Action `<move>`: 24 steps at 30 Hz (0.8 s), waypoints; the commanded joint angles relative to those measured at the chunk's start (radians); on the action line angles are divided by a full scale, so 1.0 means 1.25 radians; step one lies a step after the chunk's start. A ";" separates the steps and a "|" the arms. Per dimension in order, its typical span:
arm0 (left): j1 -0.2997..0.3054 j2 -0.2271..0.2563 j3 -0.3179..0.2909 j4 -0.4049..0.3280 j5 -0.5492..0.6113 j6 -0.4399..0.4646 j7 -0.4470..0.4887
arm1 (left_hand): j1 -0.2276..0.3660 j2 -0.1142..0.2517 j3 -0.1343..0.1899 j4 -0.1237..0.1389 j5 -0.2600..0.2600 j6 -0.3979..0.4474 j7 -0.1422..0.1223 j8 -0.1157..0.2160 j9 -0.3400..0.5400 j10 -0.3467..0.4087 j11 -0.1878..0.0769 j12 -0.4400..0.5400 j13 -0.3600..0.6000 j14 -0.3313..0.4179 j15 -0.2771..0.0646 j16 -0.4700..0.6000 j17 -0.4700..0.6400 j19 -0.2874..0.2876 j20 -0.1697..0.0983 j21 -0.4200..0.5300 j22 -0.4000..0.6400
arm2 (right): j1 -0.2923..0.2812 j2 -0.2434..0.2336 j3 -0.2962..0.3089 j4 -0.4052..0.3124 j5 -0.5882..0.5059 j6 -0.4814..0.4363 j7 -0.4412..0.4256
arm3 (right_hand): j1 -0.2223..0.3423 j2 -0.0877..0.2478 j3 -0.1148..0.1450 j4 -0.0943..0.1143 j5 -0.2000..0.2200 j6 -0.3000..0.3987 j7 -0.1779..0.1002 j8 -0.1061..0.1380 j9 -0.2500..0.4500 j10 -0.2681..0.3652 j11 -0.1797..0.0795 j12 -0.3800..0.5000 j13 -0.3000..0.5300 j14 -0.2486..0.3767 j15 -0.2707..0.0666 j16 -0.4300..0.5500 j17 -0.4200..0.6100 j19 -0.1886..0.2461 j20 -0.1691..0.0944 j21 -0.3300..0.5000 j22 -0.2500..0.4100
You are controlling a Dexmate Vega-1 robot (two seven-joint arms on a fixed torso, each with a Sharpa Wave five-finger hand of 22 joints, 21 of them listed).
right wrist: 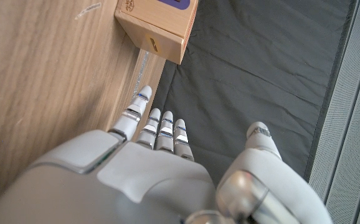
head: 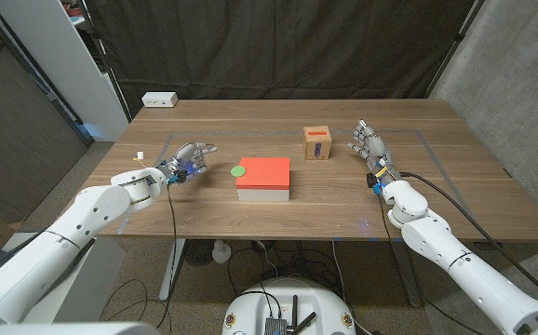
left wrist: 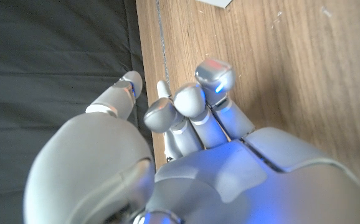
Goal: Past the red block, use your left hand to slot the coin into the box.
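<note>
A small green coin lies at the left edge, on top of the red block, which sits on a white base. My left hand hovers left of the coin, a short gap away, holding nothing. Its fingers are bent and the thumb stands apart. The wooden box, with a coloured slot panel on top, stands beyond the block to the right. My right hand is beside the box, with straight, spread fingers and nothing in it.
A white power strip lies at the table's far left corner. A dark curtain hangs behind the table. Bare wood stretches between the block and the box, and in front of both hands.
</note>
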 commanded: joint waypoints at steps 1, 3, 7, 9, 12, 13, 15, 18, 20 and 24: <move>0.022 0.040 -0.028 -0.022 -0.071 0.049 0.010 | 0.014 0.001 -0.007 0.001 -0.001 0.002 -0.001 0.018 0.017 0.003 0.004 0.008 0.000 -0.001 0.001 0.009 0.001 -0.008 0.001 -0.007 0.000 | -0.007 -0.009 0.003 -0.017 -0.004 -0.011 -0.006 | 0.002 0.011 0.000 -0.005 0.006 0.001 -0.004 0.003 0.001 0.009 0.002 0.002 0.003 0.007 -0.001 0.002 0.001 0.000 0.006 -0.003 0.003; 0.027 0.049 -0.032 -0.027 -0.080 0.057 0.008 | 0.016 0.002 -0.009 0.001 -0.001 -0.001 -0.002 0.025 0.024 0.001 0.004 0.008 -0.001 -0.003 0.001 0.007 -0.003 -0.008 0.001 -0.008 0.002 | -0.006 -0.012 0.003 -0.015 -0.003 -0.010 -0.001 | 0.003 0.011 0.000 -0.005 0.006 0.002 -0.004 0.003 0.001 0.009 0.001 0.002 0.003 0.007 -0.001 0.002 0.001 0.000 0.006 -0.003 0.003; 0.039 0.066 -0.042 -0.044 -0.102 0.076 0.020 | 0.014 0.000 -0.011 0.003 0.000 -0.002 -0.002 0.034 0.031 -0.002 0.004 0.009 -0.002 -0.001 0.001 0.011 -0.001 -0.008 0.002 -0.006 0.011 | -0.008 -0.015 0.007 -0.009 0.006 -0.008 0.011 | 0.003 0.011 0.000 -0.006 0.006 0.001 -0.005 0.002 0.001 0.008 0.002 0.002 0.003 0.008 0.000 0.002 0.001 0.000 0.006 -0.003 0.003; 0.046 0.075 -0.047 -0.056 -0.112 0.088 0.035 | 0.014 -0.001 -0.013 0.003 -0.001 0.002 -0.005 0.040 0.035 0.001 0.004 0.011 -0.001 -0.002 0.001 0.010 -0.002 -0.009 0.002 -0.009 0.010 | -0.009 -0.018 0.010 -0.006 0.013 -0.008 0.019 | 0.003 0.011 0.000 -0.006 0.006 0.001 -0.005 0.002 0.001 0.007 0.002 0.001 0.003 0.008 0.000 0.002 0.001 0.000 0.006 -0.004 0.003; 0.057 0.085 -0.057 -0.073 -0.132 0.105 0.068 | 0.013 -0.004 -0.016 0.002 -0.001 0.005 -0.008 0.048 0.040 -0.001 0.004 0.009 -0.004 -0.001 0.001 0.012 -0.001 -0.009 0.002 -0.009 0.010 | -0.010 -0.026 0.014 -0.001 0.024 -0.008 0.035 | 0.003 0.011 0.000 -0.006 0.006 0.001 -0.005 0.002 0.001 0.008 0.001 0.001 0.003 0.008 0.000 0.002 0.001 0.000 0.006 -0.004 0.003; 0.065 0.086 -0.063 -0.079 -0.139 0.105 0.076 | 0.012 -0.005 -0.018 0.003 -0.001 0.008 -0.010 0.052 0.043 0.001 0.004 0.013 -0.001 0.000 0.001 0.012 0.000 -0.009 0.002 -0.010 0.011 | -0.010 -0.031 0.014 0.001 0.023 -0.007 0.041 | 0.003 0.011 0.000 -0.006 0.006 0.001 -0.005 0.002 0.001 0.009 0.001 0.002 0.003 0.008 0.000 0.002 0.001 0.000 0.006 -0.004 0.003; 0.079 0.091 -0.072 -0.095 -0.149 0.108 0.097 | 0.013 -0.007 -0.020 0.003 -0.001 0.020 -0.014 0.064 0.049 0.001 0.004 0.014 0.000 -0.002 0.002 0.011 -0.003 -0.009 0.002 -0.011 0.012 | -0.010 -0.037 0.018 0.005 0.032 -0.007 0.054 | 0.003 0.011 0.000 -0.006 0.006 0.002 -0.005 0.002 0.001 0.009 0.001 0.002 0.003 0.008 0.000 0.002 0.001 0.000 0.006 -0.004 0.003; 0.095 0.095 -0.083 -0.116 -0.165 0.114 0.129 | 0.013 -0.006 -0.021 0.003 -0.001 0.021 -0.018 0.072 0.055 0.000 0.004 0.014 -0.001 -0.002 0.001 0.011 -0.003 -0.008 0.001 -0.013 0.013 | -0.010 -0.047 0.024 0.008 0.047 -0.011 0.074 | 0.004 0.012 0.000 -0.007 0.006 0.001 -0.005 0.002 0.001 0.009 0.001 0.002 0.003 0.008 0.001 0.002 0.001 0.000 0.007 -0.004 0.003; 0.100 0.100 -0.084 -0.126 -0.178 0.125 0.152 | 0.014 -0.005 -0.022 0.003 -0.001 0.026 -0.022 0.080 0.060 -0.002 0.004 0.012 -0.004 -0.005 0.002 0.007 -0.007 -0.006 0.002 -0.013 0.014 | -0.008 -0.053 0.026 0.010 0.058 -0.017 0.089 | 0.004 0.012 0.000 -0.007 0.006 0.002 -0.005 0.002 0.001 0.009 0.000 0.001 0.003 0.008 0.001 0.001 0.001 0.000 0.007 -0.005 0.003; 0.087 0.116 -0.073 -0.120 -0.192 0.147 0.154 | 0.016 -0.006 -0.024 0.003 -0.001 0.025 -0.029 0.094 0.072 0.001 0.004 0.018 0.002 -0.004 0.002 0.008 -0.010 -0.005 0.002 -0.016 0.017 | -0.005 -0.062 0.030 0.011 0.074 -0.027 0.109 | 0.004 0.012 0.000 -0.007 0.006 0.002 -0.005 0.002 0.001 0.009 0.002 0.001 0.003 0.008 0.002 0.001 0.001 0.000 0.006 -0.005 0.003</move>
